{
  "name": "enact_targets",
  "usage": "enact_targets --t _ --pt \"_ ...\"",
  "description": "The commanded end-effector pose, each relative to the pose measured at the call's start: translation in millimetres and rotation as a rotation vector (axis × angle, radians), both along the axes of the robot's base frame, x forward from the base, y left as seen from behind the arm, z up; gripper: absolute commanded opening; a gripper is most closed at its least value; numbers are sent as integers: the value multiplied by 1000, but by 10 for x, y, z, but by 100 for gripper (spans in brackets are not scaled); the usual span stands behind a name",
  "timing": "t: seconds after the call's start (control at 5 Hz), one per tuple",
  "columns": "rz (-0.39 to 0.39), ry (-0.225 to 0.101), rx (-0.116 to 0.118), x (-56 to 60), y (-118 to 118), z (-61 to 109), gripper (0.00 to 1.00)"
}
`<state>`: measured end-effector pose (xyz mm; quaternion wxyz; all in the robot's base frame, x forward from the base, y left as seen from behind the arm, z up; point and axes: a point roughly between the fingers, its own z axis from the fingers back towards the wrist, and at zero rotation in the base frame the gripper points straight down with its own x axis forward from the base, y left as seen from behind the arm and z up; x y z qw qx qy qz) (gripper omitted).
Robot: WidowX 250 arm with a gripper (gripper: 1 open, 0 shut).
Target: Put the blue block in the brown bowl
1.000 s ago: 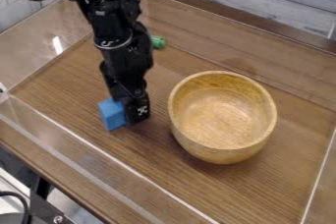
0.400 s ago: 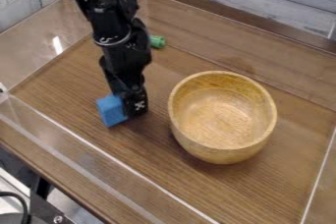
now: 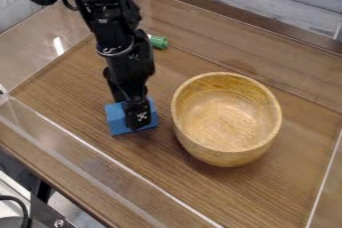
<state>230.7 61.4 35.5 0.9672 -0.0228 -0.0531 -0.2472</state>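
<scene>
The blue block [image 3: 118, 122] lies on the wooden table, just left of the brown bowl [image 3: 229, 76]. My gripper [image 3: 131, 118] points straight down onto the block, and its black fingers hide the block's middle. Blue shows on both sides of the fingers. The jaws stand open and have not closed on the block. The bowl is upright with nothing in it, about a block's length to the right of the gripper.
A green-and-white marker [image 3: 156, 42] lies on the table [image 3: 67, 67] behind the arm. Clear plastic walls [image 3: 80, 157] run along the table's front and left edges. A light wall panel stands at the back right.
The gripper has settled slightly lower over the blue block, which now shows on both sides of the fingers. The jaws stay open. The bowl has not moved.
</scene>
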Motion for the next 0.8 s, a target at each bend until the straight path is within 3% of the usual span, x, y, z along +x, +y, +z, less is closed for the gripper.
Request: enact_targets --t 0.0,0.4,0.6 --pt "3 -35 6 72 39 51 100" --pt "-5 -39 4 96 52 10 100" --pt "-8 -41 2 113 58 3 0"
